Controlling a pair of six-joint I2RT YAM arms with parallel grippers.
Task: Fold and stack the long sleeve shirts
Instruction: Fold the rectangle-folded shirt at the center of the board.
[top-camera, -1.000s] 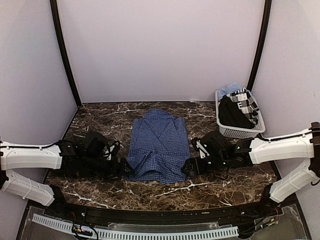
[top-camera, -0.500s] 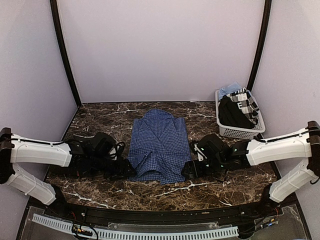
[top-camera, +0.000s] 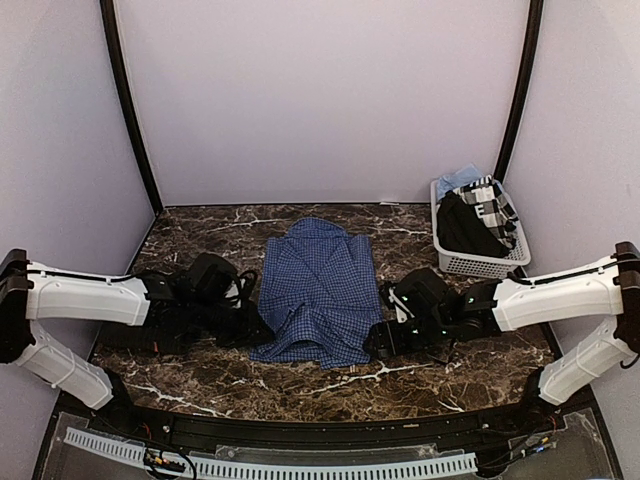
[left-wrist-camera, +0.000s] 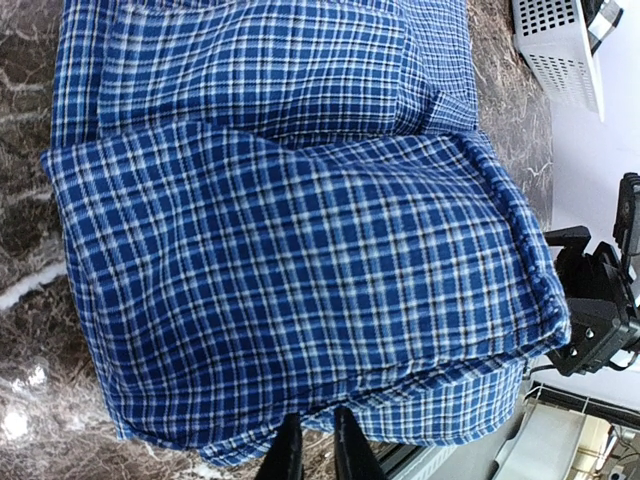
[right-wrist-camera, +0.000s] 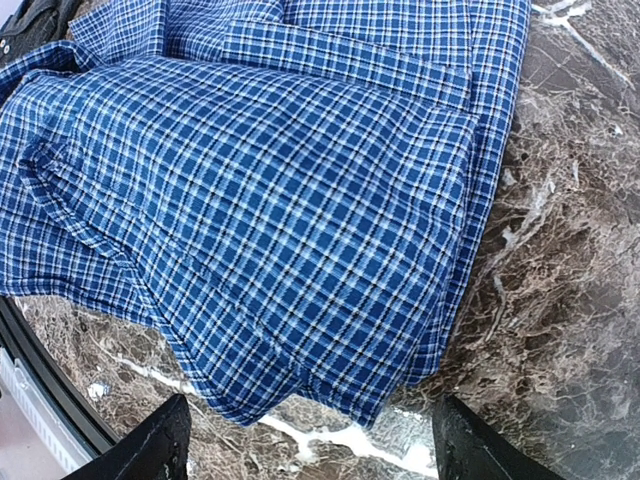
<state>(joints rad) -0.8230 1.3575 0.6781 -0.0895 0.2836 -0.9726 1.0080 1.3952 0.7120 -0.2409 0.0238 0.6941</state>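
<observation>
— First entry?
— One blue check shirt (top-camera: 318, 290), folded over on itself, lying flat mid-table.
— Second?
— One near-black shirt (top-camera: 462, 228), heaped in the white basket (top-camera: 480, 262) at the far right.
— Pincers?
— The left gripper (left-wrist-camera: 318, 445) has its fingers nearly together at the blue shirt's hem. The right gripper (right-wrist-camera: 315, 445) is spread wide just beside the opposite corner, over the marble table (top-camera: 200, 235).

One blue check shirt (top-camera: 318, 290): flat on mid-counter (top-camera: 200, 235), collar toward 12 o'clock, sides folded in, lower hem doubled over and rumpled toward 6 o'clock. One near-black shirt (top-camera: 462, 228): bunched in basket (top-camera: 480, 263) at 2 o'clock.
</observation>
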